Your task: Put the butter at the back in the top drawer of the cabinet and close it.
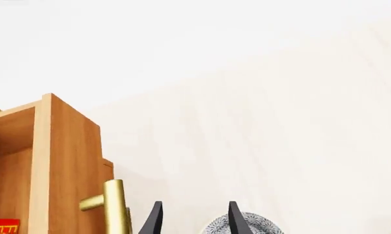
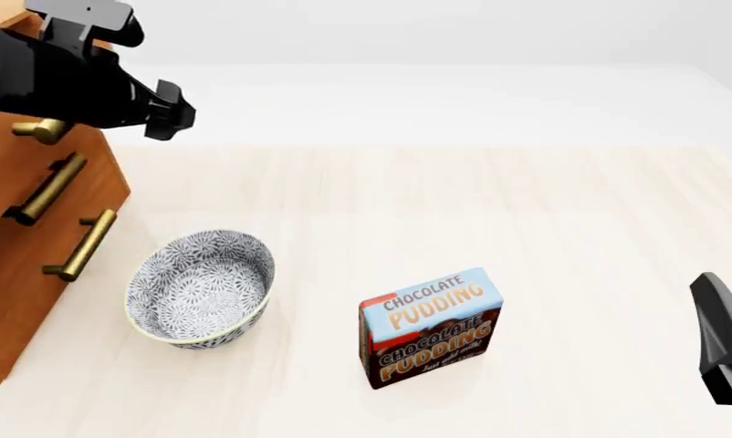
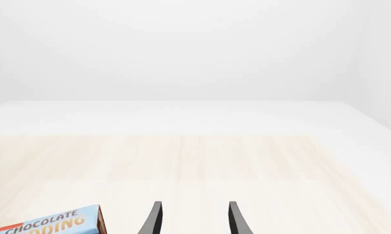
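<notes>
Your left gripper (image 1: 192,219) sat just beside the brass bar handle (image 1: 115,205) of the top drawer (image 1: 64,161), its two dark fingers parted with nothing between them and neither one touching the handle. In that wrist view the drawer stood pulled out, and a sliver of the butter (image 1: 3,226), red with orange-yellow, showed low inside it. How far it lay into the drawer could not be told from so small a patch.

From the front, your left arm (image 2: 62,73) reached high over the cabinet (image 2: 26,237) at the table's left side, covering most of the top drawer; only the end of its handle (image 2: 40,129) peeked out beneath the arm. The two lower drawer handles (image 2: 47,189) were in plain sight below it. The patterned bowl (image 2: 201,287) stood on the table (image 2: 561,210) just beside the cabinet's front, and the Chocolate Pudding box (image 2: 431,327) stood upright near the bowl, apart from it.

Your right gripper (image 3: 192,219) hovered low at the table's right edge, well away from everything, fingers spread and empty, with a corner of the pudding box showing in its wrist view.
</notes>
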You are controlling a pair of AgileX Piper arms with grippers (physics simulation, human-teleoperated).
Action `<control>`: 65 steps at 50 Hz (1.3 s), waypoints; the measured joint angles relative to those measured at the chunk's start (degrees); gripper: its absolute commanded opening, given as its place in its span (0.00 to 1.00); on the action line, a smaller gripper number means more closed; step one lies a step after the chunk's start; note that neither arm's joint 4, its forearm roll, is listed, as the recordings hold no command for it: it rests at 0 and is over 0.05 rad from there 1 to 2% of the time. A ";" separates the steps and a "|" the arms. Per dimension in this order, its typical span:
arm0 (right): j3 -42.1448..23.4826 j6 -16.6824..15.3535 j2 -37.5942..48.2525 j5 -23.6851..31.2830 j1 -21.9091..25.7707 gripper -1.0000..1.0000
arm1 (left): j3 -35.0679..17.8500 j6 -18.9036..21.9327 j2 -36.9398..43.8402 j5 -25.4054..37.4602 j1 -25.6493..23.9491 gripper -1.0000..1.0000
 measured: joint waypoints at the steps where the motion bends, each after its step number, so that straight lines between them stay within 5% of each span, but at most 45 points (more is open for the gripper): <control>1: 0.00 0.00 0.00 0.00 0.00 1.00 | 0.17 0.09 -0.07 -0.22 0.22 1.00; 65: 0.00 0.00 0.00 0.00 0.00 1.00 | 3.22 3.59 -4.81 -1.07 10.93 1.00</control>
